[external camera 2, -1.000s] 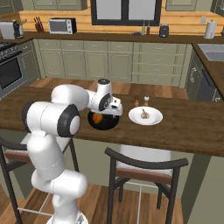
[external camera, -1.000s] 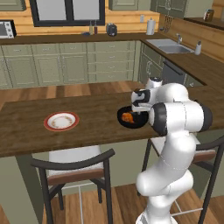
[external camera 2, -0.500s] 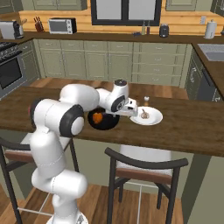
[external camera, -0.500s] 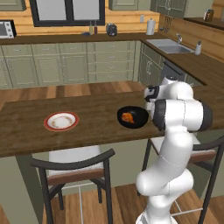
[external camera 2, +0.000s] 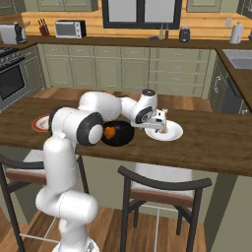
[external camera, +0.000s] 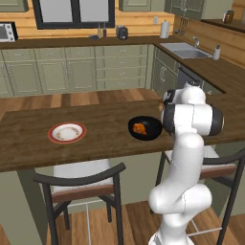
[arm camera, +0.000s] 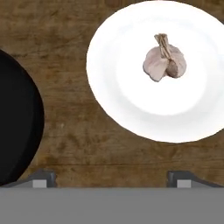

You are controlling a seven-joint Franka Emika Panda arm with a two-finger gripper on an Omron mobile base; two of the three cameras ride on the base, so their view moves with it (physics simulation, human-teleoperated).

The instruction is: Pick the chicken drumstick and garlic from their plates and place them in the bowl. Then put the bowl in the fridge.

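The glazed chicken drumstick [external camera: 139, 128] [external camera 2: 110, 132] lies inside the black bowl [external camera: 152, 132] [external camera 2: 122, 140] [arm camera: 17, 118] on the wooden counter. To the bowl's right, the whitish garlic [arm camera: 165, 63] sits on a plain white plate [arm camera: 131, 87] [external camera 2: 172, 134]. My gripper [external camera 2: 160, 123] [arm camera: 111, 178] hovers over that plate's near edge, open, its fingertips [arm camera: 41, 178] wide apart with nothing between them. The garlic lies ahead of the tips and off to the right. A red-rimmed plate [external camera: 67, 132] [external camera 2: 38, 123] stands bare at the counter's left. The fridge is out of view.
Two dark chairs [external camera: 83, 179] [external camera 2: 162, 187] are tucked under the counter's near edge. Green cabinets, a sink [external camera: 186, 50] and a microwave [external camera 2: 69, 28] line the far walls. Bare wood [arm camera: 87, 144] separates bowl and white plate.
The arm has swung right, from above the bowl to above the white plate with the garlic. The drumstick stays in the bowl and the jaws stay open.
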